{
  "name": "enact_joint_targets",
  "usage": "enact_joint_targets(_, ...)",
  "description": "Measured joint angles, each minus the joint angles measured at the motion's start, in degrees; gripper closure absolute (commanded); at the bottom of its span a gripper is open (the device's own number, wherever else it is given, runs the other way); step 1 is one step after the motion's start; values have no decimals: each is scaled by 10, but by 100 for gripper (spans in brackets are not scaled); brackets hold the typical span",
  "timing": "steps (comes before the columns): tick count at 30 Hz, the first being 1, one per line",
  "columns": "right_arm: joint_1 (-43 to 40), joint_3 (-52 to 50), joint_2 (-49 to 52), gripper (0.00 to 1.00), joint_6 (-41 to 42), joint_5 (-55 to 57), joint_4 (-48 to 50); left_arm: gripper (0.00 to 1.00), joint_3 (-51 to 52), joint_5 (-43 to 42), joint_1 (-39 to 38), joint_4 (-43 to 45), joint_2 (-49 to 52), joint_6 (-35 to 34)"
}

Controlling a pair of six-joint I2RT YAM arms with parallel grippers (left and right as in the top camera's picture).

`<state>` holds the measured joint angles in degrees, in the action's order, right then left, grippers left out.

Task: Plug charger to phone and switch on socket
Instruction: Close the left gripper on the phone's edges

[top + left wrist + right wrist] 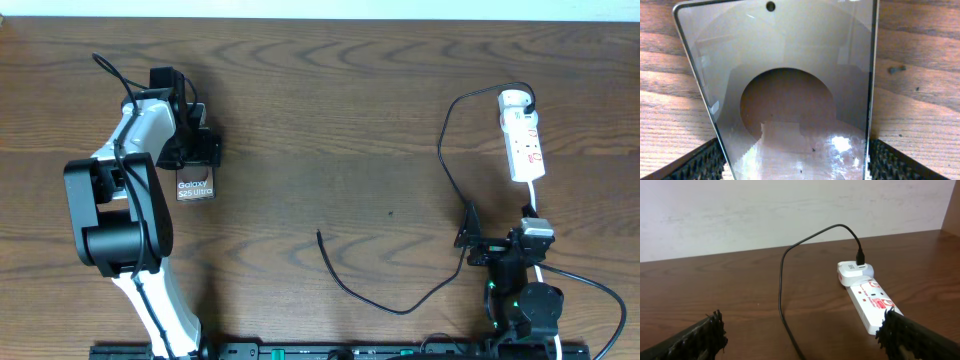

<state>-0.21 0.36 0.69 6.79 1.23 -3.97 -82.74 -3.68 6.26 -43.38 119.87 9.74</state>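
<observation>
The phone [196, 187] lies at the left, face up, with its white "Galaxy S25 Ultra" text showing. My left gripper [197, 150] is closing on its long edges. In the left wrist view the phone [790, 75] fills the frame between my fingers [795, 167]. The socket [522, 135] lies at the far right. The charger's black cable [445, 150] runs from a plug at the socket's far end [860, 257] to a loose tip [319, 236] mid-table. My right gripper [495, 238] is open and empty, just short of the socket [872, 300].
The socket's white cord [590, 285] runs past my right arm toward the front edge. A small dark speck [897, 69] lies on the wood beside the phone. A pale wall [790, 210] stands behind the table's far edge.
</observation>
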Motion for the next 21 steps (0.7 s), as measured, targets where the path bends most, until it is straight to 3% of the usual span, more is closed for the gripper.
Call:
enact_joint_targets(12,0,0,0,1,0,0,0,20,0,0,0,1,0,3)
enact_joint_targets(16,0,0,0,1,0,0,0,11,0,0,0,1,0,4)
enact_joint_targets(21,0,0,0,1,0,0,0,10,0,0,1,2,0,6)
